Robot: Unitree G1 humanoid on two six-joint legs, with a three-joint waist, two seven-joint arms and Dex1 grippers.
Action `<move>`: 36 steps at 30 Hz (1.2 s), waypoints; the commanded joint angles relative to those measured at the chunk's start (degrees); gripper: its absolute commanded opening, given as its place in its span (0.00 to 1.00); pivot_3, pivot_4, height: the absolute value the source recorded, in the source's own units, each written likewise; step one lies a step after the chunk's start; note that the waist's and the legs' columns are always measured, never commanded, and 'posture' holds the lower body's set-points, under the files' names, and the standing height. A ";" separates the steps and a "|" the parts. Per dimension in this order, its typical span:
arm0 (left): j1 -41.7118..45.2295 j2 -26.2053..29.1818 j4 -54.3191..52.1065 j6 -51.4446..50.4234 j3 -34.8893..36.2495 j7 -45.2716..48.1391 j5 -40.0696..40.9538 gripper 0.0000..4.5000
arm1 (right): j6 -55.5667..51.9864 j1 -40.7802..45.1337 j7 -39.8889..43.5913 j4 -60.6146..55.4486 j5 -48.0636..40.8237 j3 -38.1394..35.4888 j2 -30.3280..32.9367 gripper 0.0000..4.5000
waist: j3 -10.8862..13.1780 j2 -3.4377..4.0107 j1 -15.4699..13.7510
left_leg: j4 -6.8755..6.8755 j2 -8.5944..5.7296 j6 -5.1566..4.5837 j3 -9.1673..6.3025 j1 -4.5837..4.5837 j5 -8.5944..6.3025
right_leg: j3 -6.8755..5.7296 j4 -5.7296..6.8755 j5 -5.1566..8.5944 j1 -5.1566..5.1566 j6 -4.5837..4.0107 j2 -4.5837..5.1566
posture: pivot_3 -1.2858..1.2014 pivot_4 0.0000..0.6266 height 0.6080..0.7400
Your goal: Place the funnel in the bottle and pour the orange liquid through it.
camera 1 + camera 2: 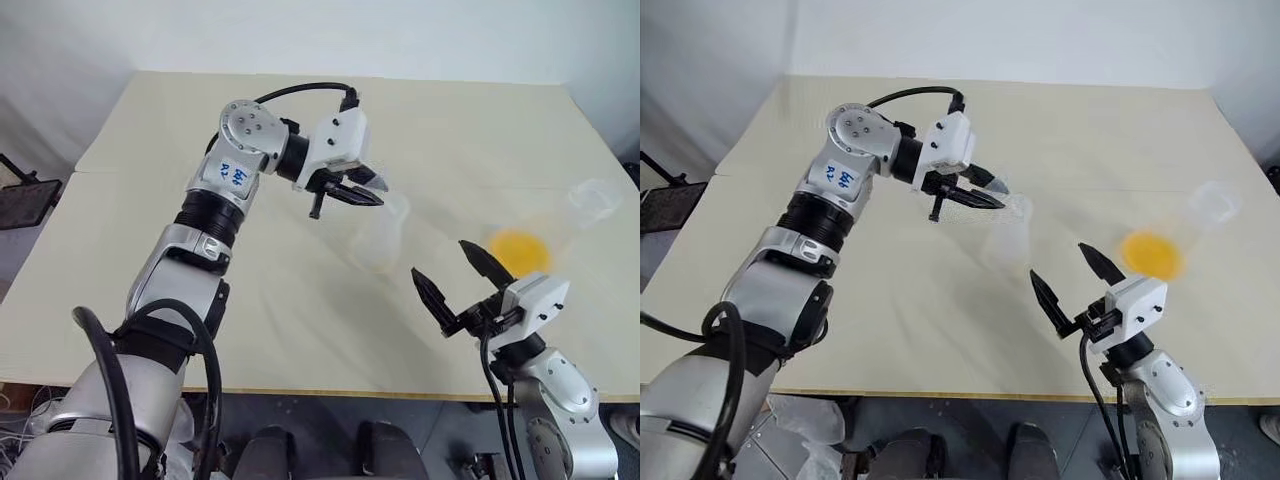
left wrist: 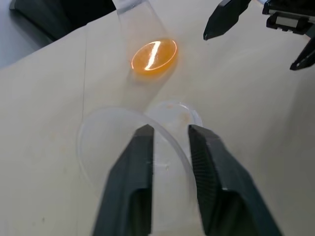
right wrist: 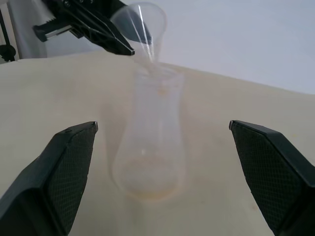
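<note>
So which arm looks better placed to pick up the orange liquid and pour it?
Probably the right. The right gripper hovers open close to the flask of orange liquid, with nothing in its fingers. The left gripper is over the bottle, by the funnel in its neck.
</note>
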State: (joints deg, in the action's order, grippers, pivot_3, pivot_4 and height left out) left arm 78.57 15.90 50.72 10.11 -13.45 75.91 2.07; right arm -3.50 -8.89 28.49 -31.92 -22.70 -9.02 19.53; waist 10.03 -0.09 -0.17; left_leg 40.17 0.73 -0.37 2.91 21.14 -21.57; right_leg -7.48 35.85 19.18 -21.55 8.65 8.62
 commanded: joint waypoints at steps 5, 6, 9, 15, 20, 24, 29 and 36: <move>2.20 -1.85 -0.16 -1.08 3.63 1.31 3.16 0.78 | 1.58 0.00 -0.41 -1.85 -0.01 -0.24 -0.18 1.00 | 0.00 0.00 0.05 | 0.00 0.01 0.00 0.00 0.00 0.00 | -0.01 0.00 0.00 0.00 0.00 0.00 | 0.52 0.24 1.00; 1.96 -2.02 -0.68 -1.65 4.14 2.03 3.86 0.85 | 1.68 -0.06 -0.36 -1.75 0.02 -0.25 -0.19 1.00 | 0.00 0.00 0.06 | 0.00 0.00 0.00 0.00 0.00 0.00 | -0.01 0.00 0.00 0.00 0.00 0.00 | 0.52 0.24 1.00; 1.30 -2.18 -1.63 -3.40 5.36 3.24 5.34 0.99 | 1.91 -0.16 -0.26 -1.51 0.05 -0.25 -0.21 1.00 | 0.00 0.00 0.13 | 0.00 0.01 0.00 0.01 0.00 0.00 | -0.01 0.00 0.00 0.00 0.00 0.00 | 0.52 0.24 1.00; -4.39 0.13 -8.30 -10.33 9.17 6.22 10.93 0.99 | 2.55 -0.85 -0.65 -1.56 0.02 -1.84 0.13 1.00 | 0.00 0.01 0.25 | 0.00 0.02 0.00 0.00 -0.03 0.00 | 0.01 0.02 0.00 0.00 0.00 0.00 | 0.52 0.24 1.00; -14.00 4.16 -15.30 -12.53 15.90 7.64 18.32 0.99 | 1.99 -3.99 -2.64 -2.67 -2.63 -8.44 0.17 1.00 | 0.00 0.01 0.40 | 0.02 0.05 0.00 -0.03 -0.05 0.00 | 0.02 0.09 0.00 0.00 0.00 -0.01 | 0.52 0.24 1.00; -19.65 7.04 -18.61 -14.80 19.64 5.59 21.33 0.99 | 2.52 -8.45 -2.82 -3.64 -4.53 -14.22 0.35 1.00 | -0.01 0.01 0.25 | 0.05 0.06 0.00 -0.11 -0.02 0.00 | 0.02 0.11 0.00 0.00 0.00 0.00 | 0.52 0.24 1.00; -27.80 10.93 -21.40 -14.40 20.84 1.70 20.29 0.99 | 5.78 -12.86 -3.70 0.42 -6.34 -22.20 -1.62 1.00 | -0.01 0.02 0.06 | 0.09 -0.01 0.00 -0.19 -0.05 0.00 | 0.03 0.12 0.00 0.09 0.00 0.03 | 0.52 0.24 1.00; -37.80 11.71 -31.52 -19.43 22.86 -3.73 23.97 0.99 | 5.15 -9.65 -8.76 6.35 -8.41 -28.94 -1.01 1.00 | -0.02 0.03 0.34 | 0.07 0.06 0.01 -0.20 -0.09 0.00 | 0.09 0.13 0.00 0.07 0.00 0.00 | 0.52 0.24 1.00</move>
State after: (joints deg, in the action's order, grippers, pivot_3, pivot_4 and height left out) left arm 41.46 27.19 23.65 -8.17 8.19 72.97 23.65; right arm 1.97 -19.06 20.53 -24.72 -29.47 -35.54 17.09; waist 10.01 -0.06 0.17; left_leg 40.24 0.79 -0.37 2.66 21.03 -21.57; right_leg -7.32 35.98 19.18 -21.49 8.65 8.63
